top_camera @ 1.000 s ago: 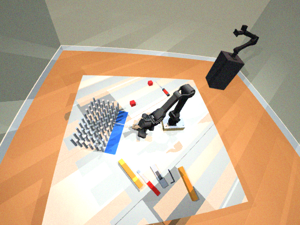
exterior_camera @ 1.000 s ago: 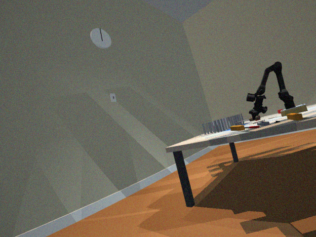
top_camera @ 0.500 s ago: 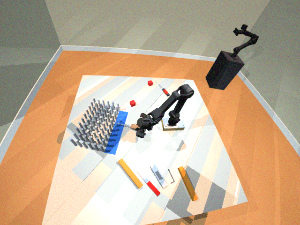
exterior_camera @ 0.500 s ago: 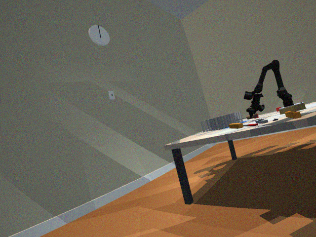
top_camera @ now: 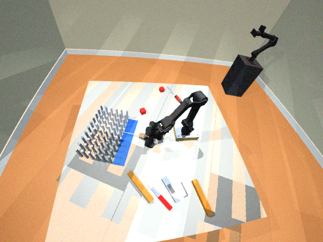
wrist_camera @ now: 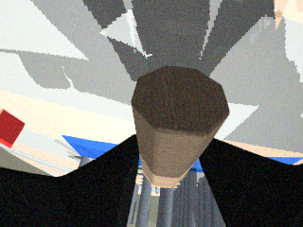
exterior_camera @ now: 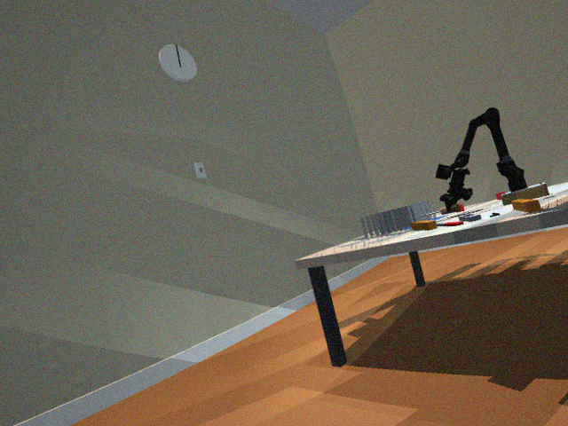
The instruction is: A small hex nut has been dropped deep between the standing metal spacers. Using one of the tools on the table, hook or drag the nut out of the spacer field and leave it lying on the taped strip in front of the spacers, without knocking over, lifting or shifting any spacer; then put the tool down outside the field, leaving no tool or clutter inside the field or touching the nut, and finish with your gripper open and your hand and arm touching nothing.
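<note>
My gripper (top_camera: 146, 136) (exterior_camera: 448, 208) (wrist_camera: 168, 140) is shut on the wooden handle (top_camera: 142, 135) (wrist_camera: 177, 101) of a thin metal tool, low over the table in front of the spacers. Its pale shaft (top_camera: 128, 133) crosses over the blue taped strip (top_camera: 131, 125) (wrist_camera: 87, 147) and reaches the front edge of the spacer field; the tip cannot be made out. The grey metal spacers (top_camera: 112, 158) (exterior_camera: 398, 218) (wrist_camera: 166, 208) stand upright in a dense block. I cannot see the hex nut in any view.
A red-handled tool (top_camera: 165, 202), a grey-blue block (top_camera: 166, 182), an L-shaped key (top_camera: 183, 188) and orange bars (top_camera: 141, 187) (top_camera: 202, 197) lie to one side. Red cubes (top_camera: 142, 111) (top_camera: 161, 89) and a red-handled screwdriver (top_camera: 178, 98) lie on the other side.
</note>
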Action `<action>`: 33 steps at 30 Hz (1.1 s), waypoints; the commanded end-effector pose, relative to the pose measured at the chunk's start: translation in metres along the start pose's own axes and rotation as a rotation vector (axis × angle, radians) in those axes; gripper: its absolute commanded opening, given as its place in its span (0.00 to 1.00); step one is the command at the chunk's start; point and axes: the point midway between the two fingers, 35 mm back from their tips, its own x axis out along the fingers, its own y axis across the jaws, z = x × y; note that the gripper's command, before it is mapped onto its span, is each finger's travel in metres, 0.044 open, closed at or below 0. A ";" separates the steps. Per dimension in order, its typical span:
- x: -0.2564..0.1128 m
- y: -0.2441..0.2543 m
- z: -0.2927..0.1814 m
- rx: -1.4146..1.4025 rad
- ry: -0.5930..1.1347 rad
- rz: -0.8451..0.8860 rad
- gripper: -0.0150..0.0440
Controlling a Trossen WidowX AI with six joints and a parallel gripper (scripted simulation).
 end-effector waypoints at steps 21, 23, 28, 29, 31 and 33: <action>0.010 -0.001 -0.019 0.000 0.008 -0.006 0.25; 0.011 -0.001 -0.021 0.000 0.008 -0.006 0.25; 0.013 -0.001 -0.024 0.000 0.008 -0.006 0.25; 0.014 -0.001 -0.025 0.000 0.009 -0.006 0.25; 0.014 -0.001 -0.026 0.000 0.009 -0.006 0.25; 0.015 -0.001 -0.027 0.000 0.009 -0.006 0.25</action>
